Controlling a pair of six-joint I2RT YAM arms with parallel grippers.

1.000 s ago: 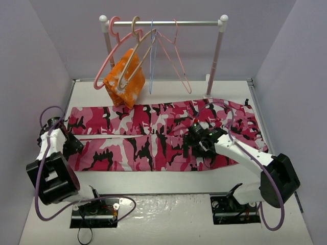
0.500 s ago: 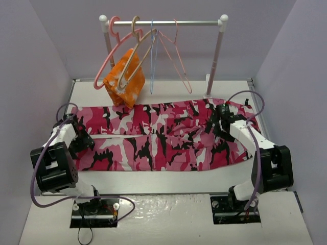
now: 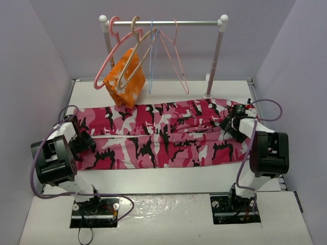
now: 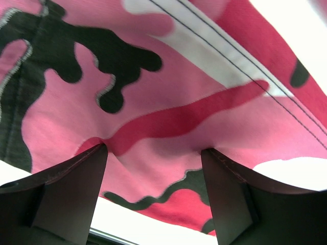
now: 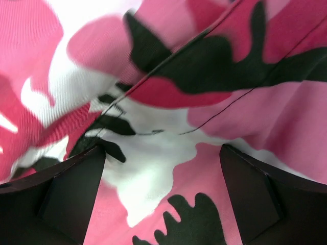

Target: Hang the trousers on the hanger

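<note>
The left gripper [image 3: 86, 143], jaws spread, rests on the cuff end of the trousers [image 3: 158, 135], which lie flat, long axis running left to right; the right gripper [image 3: 230, 127], also spread, sits at the waist end, seemingly pinching nothing; the hanger [image 3: 139, 60] hangs behind, nearer the left gripper

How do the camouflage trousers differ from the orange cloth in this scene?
The trousers lie spread flat on the table; the orange cloth hangs below the rail. The trousers are far larger than the cloth. The trousers are pink, red, white and black; the cloth is orange and white. Both are patterned fabric.
</note>
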